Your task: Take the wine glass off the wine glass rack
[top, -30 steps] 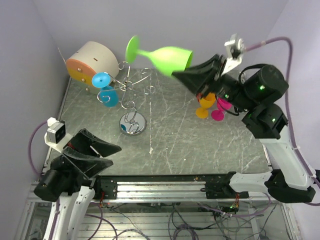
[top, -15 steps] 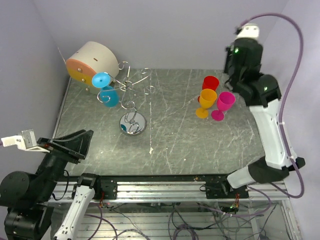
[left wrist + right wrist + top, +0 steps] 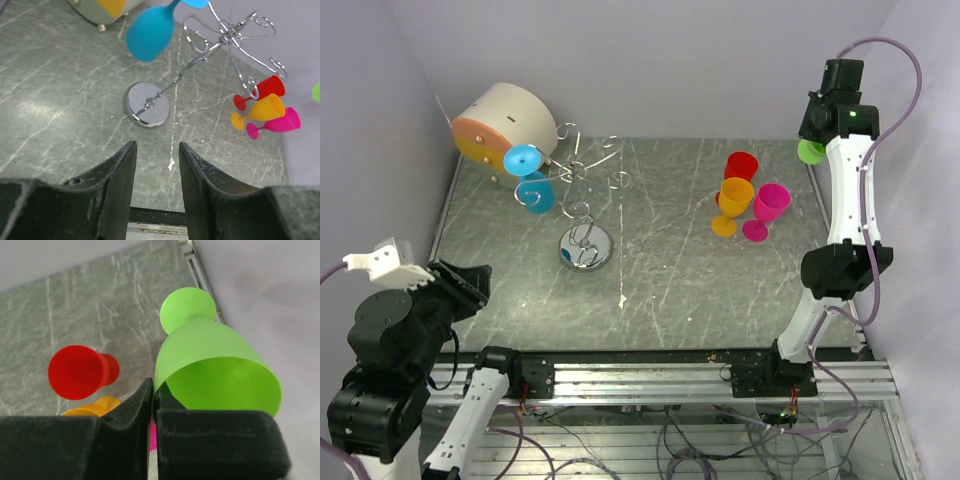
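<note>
Left fingers [image 3: 129, 160] stand spread and empty above the counter [image 3: 60, 100]. Mid-counter, the wine glass rack [image 3: 147, 102] carries a blue glass [image 3: 150, 35], foot up. At the far right edge, right fingers [image 3: 147, 395] pinch the green wine glass [image 3: 215, 365] by its wall. Its long axis runs down toward the counter, foot lowest, mouth towards the wrist.

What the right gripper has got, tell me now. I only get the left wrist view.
Observer: The right gripper is shut on the rim of a green wine glass, pinching the bowl's wall.
Operator: Give me where that glass is.
Observer: In the top view it sits by the table's far right corner, to the right of the red glass.
</note>
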{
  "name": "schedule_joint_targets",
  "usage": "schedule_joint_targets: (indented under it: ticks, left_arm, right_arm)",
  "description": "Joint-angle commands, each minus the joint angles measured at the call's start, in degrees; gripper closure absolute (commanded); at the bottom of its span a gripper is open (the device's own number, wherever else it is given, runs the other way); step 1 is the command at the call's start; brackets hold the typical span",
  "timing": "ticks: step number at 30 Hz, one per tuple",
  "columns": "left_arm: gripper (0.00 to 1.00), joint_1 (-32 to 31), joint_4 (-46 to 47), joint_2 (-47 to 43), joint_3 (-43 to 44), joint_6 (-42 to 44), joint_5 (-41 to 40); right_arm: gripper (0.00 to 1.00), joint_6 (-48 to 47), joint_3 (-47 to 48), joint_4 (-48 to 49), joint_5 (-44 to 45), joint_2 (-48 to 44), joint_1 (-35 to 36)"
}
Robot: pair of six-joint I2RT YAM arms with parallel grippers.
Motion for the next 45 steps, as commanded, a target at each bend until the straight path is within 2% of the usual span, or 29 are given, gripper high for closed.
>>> schedule_joint_targets:
  ticks: [1,4,9,21,33,35,41,45]
  left_arm:
    - [0.5,-0.2,-2.6,-2.1,0.0,1.3,-4.3]
    - [0.51,-0.2,-2.2,-2.7,-1.7,1.0,-2.9]
    - [0.51,-0.2,-1.7,-3.9,-3.0,0.6,-2.7]
    - [0.51,-0.2,-1.8,-4.1,-4.2,0.4,-1.2]
    - [0.5,-0.2,-3.0,-4.3,-4.8,0.0,-0.8]
    - [0.5,-0.2,-3.0,-4.0,-4.6,0.0,-0.7]
    - [0.42,-0.2,-3.0,-3.1,-4.5,-0.7,-0.6]
    - [0.38,-0.2,-2.6,-2.5,-4.9,-1.3,0.1]
  right_arm:
    - [1.0,2.8,0.1,-1.7,-11.4,2.9,-4.6]
    - [1.0,3.4,-0.5,-2.2,-16.0,6.1,-5.5]
    - [1.0,3.2,-2.2,-2.4,-18.9,9.5,-5.5]
    - [1.0,3.0,-3.5,-3.4,-18.7,14.7,-5.2]
    - [1.0,3.2,-0.2,-4.3,-17.5,20.6,-4.9]
    - [0.96,3.2,0.1,-4.3,-17.3,20.8,-4.8]
    - [0.73,3.5,1.3,-4.4,-17.5,18.0,-4.7]
    - [0.68,3.7,0.5,-4.2,-17.5,14.0,-4.6]
